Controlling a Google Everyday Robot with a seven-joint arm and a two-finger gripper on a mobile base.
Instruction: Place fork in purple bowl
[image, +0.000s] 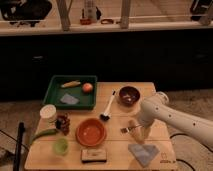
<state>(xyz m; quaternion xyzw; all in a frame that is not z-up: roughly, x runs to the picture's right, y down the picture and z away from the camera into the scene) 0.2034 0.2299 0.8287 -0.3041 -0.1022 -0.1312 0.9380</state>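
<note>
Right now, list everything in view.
table: 1, wooden, centre
tray: 1, green, far left
yellow item: 1, in tray
round fruit: 1, orange, in tray
cloth: 1, grey-blue, in tray
second cloth: 1, grey-blue, front right
brush: 1, white-handled, centre
purple bowl: 1, far right
orange bowl: 1, front centre
fork: 1, silvery, by gripper
white cup: 1, left edge
green cup: 1, front left
green vegetable: 1, left edge
dark item: 1, by white cup
block: 1, front edge
arm: 1, white, right
gripper: 1, low, by fork
</note>
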